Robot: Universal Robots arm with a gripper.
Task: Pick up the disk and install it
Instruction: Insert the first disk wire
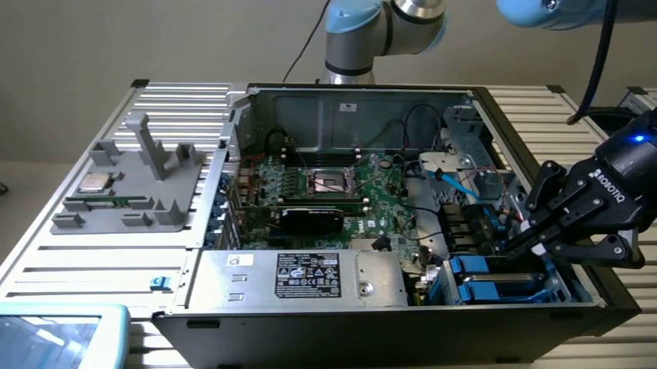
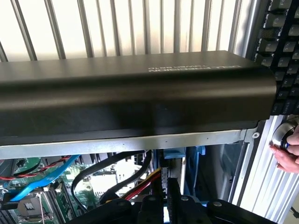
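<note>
Open computer case (image 1: 308, 338) on slatted tabletop (image 1: 41, 269), lid off, boards exposed.

Fingers (image 1: 528, 235): black, angled down into the drive bay at the case's front corner, on the exterior view's right. Drawn nearly together, with a thin slit between them in the wrist view. Tips right at the blue frames in the bay. Cannot tell whether an edge is pinched between them.

The disk (image 1: 481, 266): blue frame in the bay, just beside the fingertips. Second blue frame (image 1: 498, 292) just below it, toward the case front. Silver body and label not made out.

Wrist view: blue piece (image 2: 173, 153) straight ahead of the fingertips, under the case's black rim (image 2: 131, 93). Cannot tell if it is the same frame. Red and blue cables (image 2: 42, 179) off to one side.

Inside case: green motherboard (image 1: 349, 207) with bare processor socket (image 1: 331, 182). Large grey box with black label (image 1: 298, 277) along the front wall.

Grey fixture (image 1: 134, 192) on tabletop at the exterior view's left, well apart from the bay. Small square silver chip (image 1: 95, 183) lying on it.

Person's hand (image 2: 287, 151) touching a round silver knob (image 2: 284, 133), keyboard (image 2: 285, 60) nearby.
</note>
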